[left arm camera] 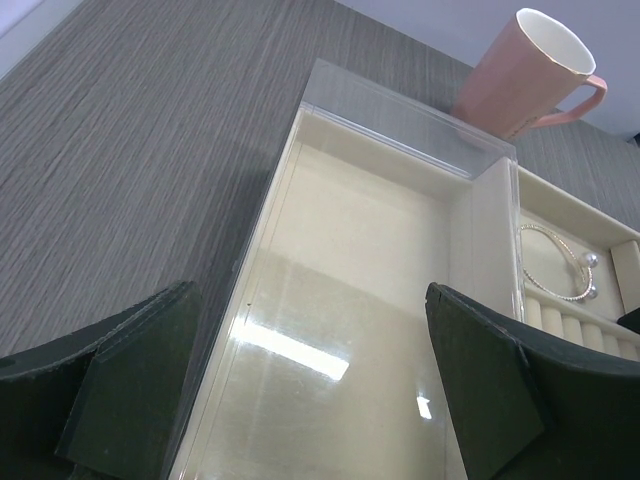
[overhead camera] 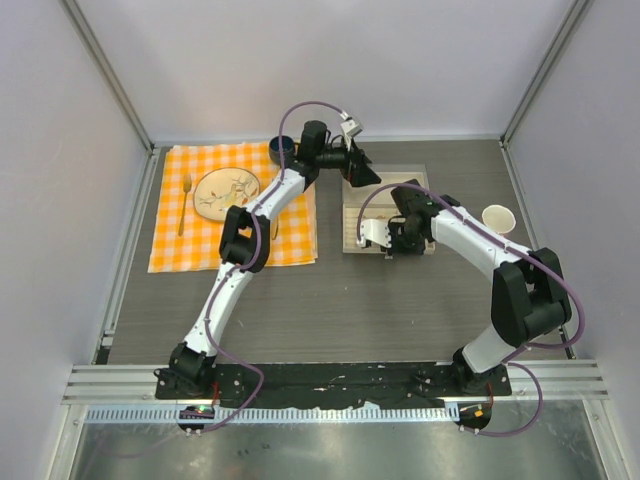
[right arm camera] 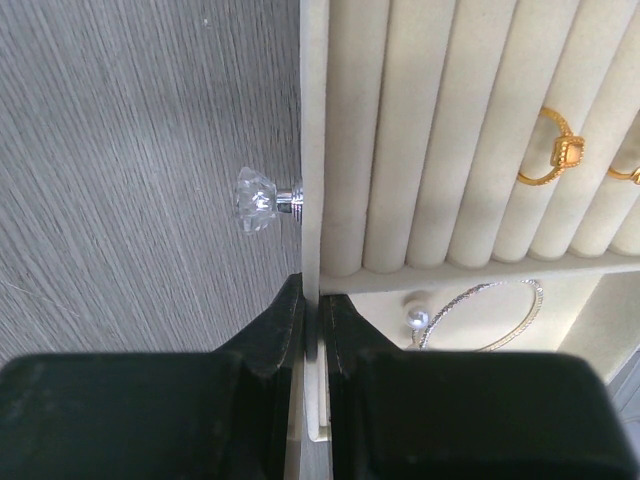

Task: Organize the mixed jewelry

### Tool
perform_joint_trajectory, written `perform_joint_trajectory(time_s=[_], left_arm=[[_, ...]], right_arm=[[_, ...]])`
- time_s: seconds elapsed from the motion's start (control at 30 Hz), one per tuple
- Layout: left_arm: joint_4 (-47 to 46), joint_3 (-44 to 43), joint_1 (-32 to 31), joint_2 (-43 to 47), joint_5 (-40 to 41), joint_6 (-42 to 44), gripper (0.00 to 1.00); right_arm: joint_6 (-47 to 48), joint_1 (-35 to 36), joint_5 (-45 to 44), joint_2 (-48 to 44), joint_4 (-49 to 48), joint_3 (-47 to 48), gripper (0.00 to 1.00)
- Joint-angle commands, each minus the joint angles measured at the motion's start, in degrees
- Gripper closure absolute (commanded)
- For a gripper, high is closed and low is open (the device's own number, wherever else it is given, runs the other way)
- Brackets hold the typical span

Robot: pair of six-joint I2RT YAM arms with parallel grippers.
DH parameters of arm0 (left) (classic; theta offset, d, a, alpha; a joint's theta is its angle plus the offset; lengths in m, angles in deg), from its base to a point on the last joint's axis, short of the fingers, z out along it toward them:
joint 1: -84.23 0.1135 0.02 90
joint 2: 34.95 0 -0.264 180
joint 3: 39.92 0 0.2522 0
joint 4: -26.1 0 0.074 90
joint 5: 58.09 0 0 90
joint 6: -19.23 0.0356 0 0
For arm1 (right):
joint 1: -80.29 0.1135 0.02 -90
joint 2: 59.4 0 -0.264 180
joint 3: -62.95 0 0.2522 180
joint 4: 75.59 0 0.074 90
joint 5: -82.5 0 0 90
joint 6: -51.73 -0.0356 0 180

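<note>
The mixed jewelry (overhead camera: pixel 228 190) lies as small bits on a beige plate (overhead camera: pixel 205 205) on the checked cloth. In the right wrist view, a gold ring (right arm camera: pixel 558 150) sits in the beige box's ring rolls. Below them lies a thin silver hoop (right arm camera: pixel 482 316) with a pearl end, the same silver hoop (left arm camera: pixel 560 265) that the left wrist view shows. My right gripper (right arm camera: pixel 315 300) is shut on the front wall (right arm camera: pixel 313 120) of the beige tray, just below its crystal knob (right arm camera: pixel 258 198). My left gripper (left arm camera: pixel 310 330) hangs open over the box's bare compartment (left arm camera: pixel 350 260), holding nothing.
The jewelry box (overhead camera: pixel 352 212) stands mid-table with both grippers at it. A pink mug (left arm camera: pixel 525 70) stands to the right of the box. The orange checked cloth (overhead camera: pixel 180 250) also carries a fork (overhead camera: pixel 185 200). A dark cup (overhead camera: pixel 281 148) stands behind it.
</note>
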Motion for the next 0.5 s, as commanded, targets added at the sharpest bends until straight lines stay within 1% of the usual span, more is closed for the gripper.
perform_joint_trajectory(time_s=[0.0, 0.47], left_arm=[[-2.8, -0.2, -0.7, -0.5, -2.3, -0.8, 0.0], [-3.1, 0.4, -0.7, -0.8, -2.6, -1.0, 0.0]], right_arm=[[-0.2, -0.4, 0.0, -0.3, -2.5, 1.5, 0.99], [0.6, -0.7, -0.2, -1.0, -1.0, 3.7, 0.99]])
